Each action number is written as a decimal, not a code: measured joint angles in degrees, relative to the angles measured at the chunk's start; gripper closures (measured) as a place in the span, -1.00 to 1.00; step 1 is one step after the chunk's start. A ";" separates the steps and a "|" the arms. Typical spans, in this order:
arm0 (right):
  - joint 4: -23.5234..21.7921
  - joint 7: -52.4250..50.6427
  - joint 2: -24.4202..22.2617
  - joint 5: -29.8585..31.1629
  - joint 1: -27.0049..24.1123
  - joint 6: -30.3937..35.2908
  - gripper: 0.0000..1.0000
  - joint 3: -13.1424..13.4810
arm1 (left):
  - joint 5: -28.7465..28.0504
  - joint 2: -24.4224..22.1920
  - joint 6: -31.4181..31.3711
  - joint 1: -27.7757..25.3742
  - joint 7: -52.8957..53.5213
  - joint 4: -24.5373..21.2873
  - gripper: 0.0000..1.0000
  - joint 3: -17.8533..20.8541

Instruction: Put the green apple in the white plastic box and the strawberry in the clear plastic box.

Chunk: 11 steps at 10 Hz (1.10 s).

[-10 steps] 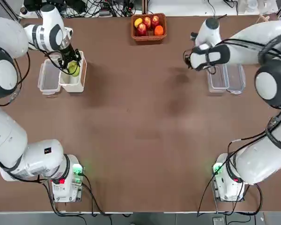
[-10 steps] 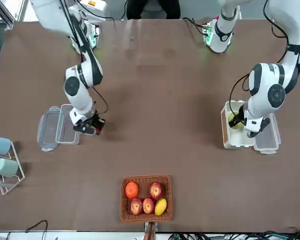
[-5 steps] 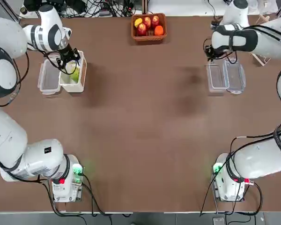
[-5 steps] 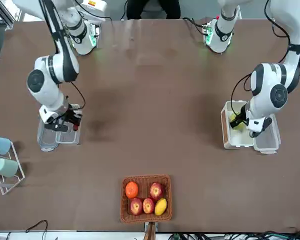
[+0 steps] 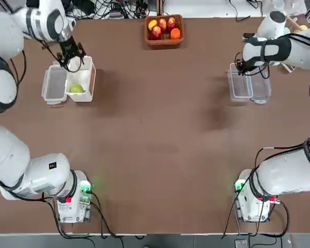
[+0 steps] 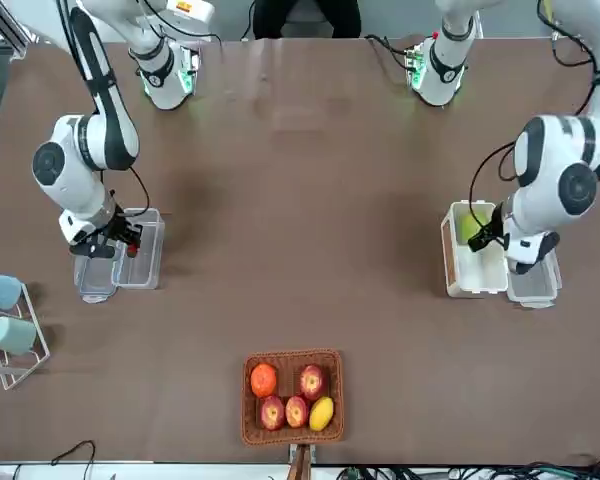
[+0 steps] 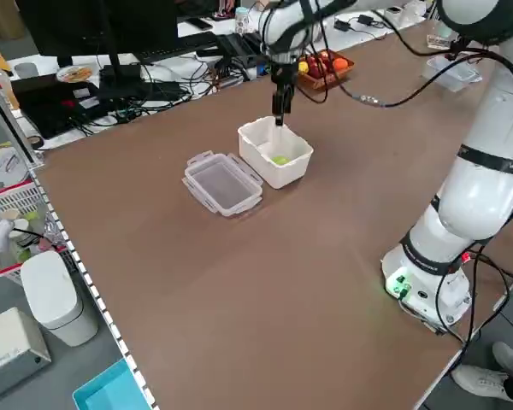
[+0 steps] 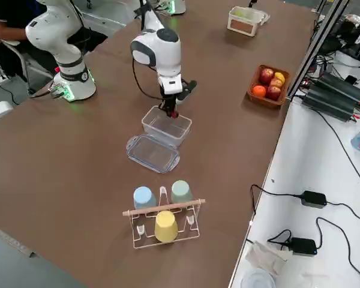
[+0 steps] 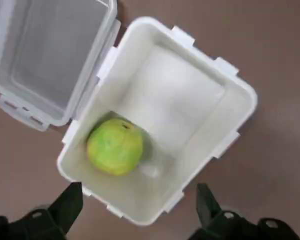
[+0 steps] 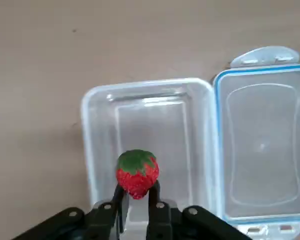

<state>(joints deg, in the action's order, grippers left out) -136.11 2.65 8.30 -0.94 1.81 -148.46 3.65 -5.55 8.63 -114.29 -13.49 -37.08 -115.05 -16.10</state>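
Observation:
The green apple lies loose in a corner of the white plastic box, also seen from overhead as the green apple in the white plastic box. My left gripper hangs open above the box, at its far end. My right gripper is shut on the strawberry and holds it over the clear plastic box. Overhead, the right gripper sits at the far left corner of the clear plastic box. Its clear lid lies open beside it.
A wicker basket of red, yellow and orange fruit stands at the table's far middle. The white box's lid lies open to its left. A cup rack with pastel cups stands beyond the clear box, near the table edge.
My left gripper let go of the apple, which now lies in the white box, and drew back up. My right gripper carried the strawberry rightward to above the clear box.

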 joint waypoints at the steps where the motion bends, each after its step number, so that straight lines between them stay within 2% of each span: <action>1: -1.51 -1.13 0.97 0.00 -1.00 -3.24 0.59 -0.01 | 0.00 -2.37 2.22 0.08 0.00 2.34 -1.00 -0.86; 4: -2.02 -1.50 3.67 0.02 -1.45 -5.89 0.55 -0.17 | 0.64 -5.62 10.22 0.22 2.01 11.11 -1.00 -3.57; 5: -2.00 -1.50 3.75 0.02 -1.45 -5.94 0.34 -0.21 | 1.30 -5.61 13.92 0.21 5.27 14.55 -1.00 -3.91; 6: -1.92 -1.50 3.75 0.02 -1.45 -5.95 0.00 -0.22 | 2.51 -5.66 17.65 0.02 9.53 17.52 -1.00 -3.90; 7: -1.86 -1.51 3.75 0.02 -1.45 -5.95 -0.14 -0.22 | 3.81 -5.75 20.17 -0.17 13.41 19.79 -1.00 -3.78; 10: -1.71 -1.52 3.76 0.02 -1.45 -5.93 -0.20 -0.25 | 4.70 -6.32 26.90 2.01 24.28 25.56 -1.00 -2.58; 11: -1.21 -1.52 3.75 0.02 -1.45 -5.38 -0.29 -0.28 | 4.70 -7.27 28.25 6.13 25.67 26.64 -1.00 0.61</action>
<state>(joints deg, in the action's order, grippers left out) -137.32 1.13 12.05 -0.92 0.36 -153.83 3.37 -0.84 1.36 -86.04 -7.35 -11.41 -88.41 -15.50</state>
